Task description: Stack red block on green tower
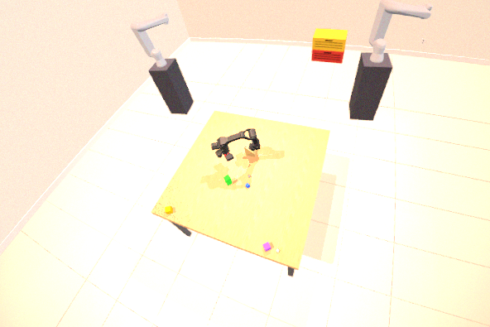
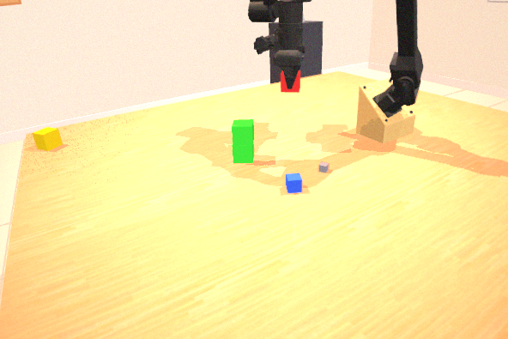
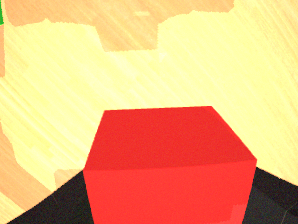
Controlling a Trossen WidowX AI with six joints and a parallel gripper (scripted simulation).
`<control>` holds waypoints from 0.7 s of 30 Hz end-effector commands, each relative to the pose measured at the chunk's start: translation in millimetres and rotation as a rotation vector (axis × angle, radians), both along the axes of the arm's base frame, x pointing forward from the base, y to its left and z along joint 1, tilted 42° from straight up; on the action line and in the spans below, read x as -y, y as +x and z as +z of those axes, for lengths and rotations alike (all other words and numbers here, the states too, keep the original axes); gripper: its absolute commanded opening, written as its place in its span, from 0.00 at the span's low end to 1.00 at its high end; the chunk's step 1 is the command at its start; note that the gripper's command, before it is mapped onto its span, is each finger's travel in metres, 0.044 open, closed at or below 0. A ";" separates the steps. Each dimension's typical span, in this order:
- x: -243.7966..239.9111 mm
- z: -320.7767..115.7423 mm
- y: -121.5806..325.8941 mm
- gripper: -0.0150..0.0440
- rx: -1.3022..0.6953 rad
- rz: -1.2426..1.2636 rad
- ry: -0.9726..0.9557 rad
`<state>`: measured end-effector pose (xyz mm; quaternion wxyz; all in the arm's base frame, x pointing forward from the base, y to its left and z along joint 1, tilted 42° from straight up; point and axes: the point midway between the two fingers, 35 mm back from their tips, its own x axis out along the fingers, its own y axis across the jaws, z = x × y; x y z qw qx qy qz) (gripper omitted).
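Exterior view: the tool point(image 2: 290, 82) point(image 1: 227, 156) point(image 3: 161, 164) is closed on the red block point(image 2: 284, 87) point(image 1: 225, 155) point(image 3: 170, 142), one finger visible against the block's near face. Block and tool are suspended over the table point(image 2: 257, 250) point(image 1: 273, 208) point(image 3: 50, 90), with the block's underside above the level of the green tower's top. The green tower point(image 2: 243, 142) point(image 1: 228, 180) consists of two blocks, one upon the other, standing upright; the red block is apart from it and does not rest on it. Wrist view: the red block is seated between two dark fingers, its upper face appearing level.

Other items noted on the table: a blue cube point(image 2: 293, 183) point(image 1: 247, 185) near the tower; a small grey cube point(image 2: 323, 167) point(image 1: 249, 176) near the blue one; a yellow cube point(image 2: 47, 139) point(image 1: 168, 209) close to a table corner; and, in the top view, a purple cube point(image 1: 266, 247) near another corner, with a small pale cube point(image 1: 278, 251) just beside it. The arm is mounted on a wooden wedge base point(image 2: 368, 123).
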<state>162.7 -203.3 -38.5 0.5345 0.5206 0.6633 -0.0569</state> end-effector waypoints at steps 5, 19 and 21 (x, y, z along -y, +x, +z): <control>5.5 5.0 39.0 0.25 -0.001 0.000 0.001; 2.7 21.3 116.1 0.25 0.005 -0.001 0.000; 0.3 23.9 127.1 0.25 0.007 0.000 0.002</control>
